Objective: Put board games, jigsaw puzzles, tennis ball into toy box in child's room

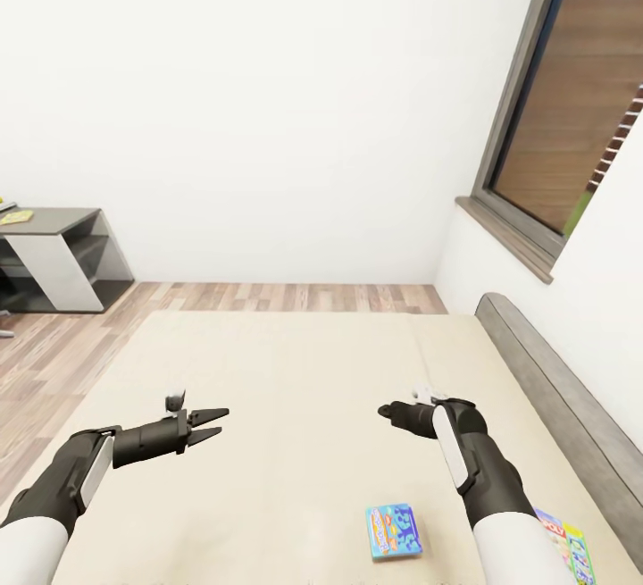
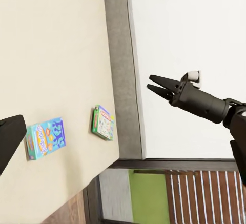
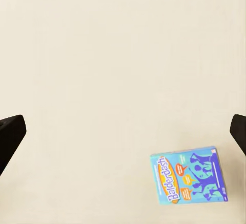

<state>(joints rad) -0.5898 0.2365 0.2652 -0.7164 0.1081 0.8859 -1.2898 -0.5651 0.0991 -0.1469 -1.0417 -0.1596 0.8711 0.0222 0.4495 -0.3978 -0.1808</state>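
On the left, the left gripper [image 1: 214, 422] hovers over the bed [image 1: 295, 388], fingers spread wide and empty; the blue Balderdash board game [image 1: 393, 531] lies flat on the mattress near the right forearm, its long axis running roughly up the bed; the right gripper [image 1: 389, 411] hangs above, apparently spread wide, holding nothing; the white-and-green board game [image 1: 572, 542] sits further right, near the headboard [image 1: 554, 388]. Both look light, stiff and thin; pinching across the short edges seems safest.
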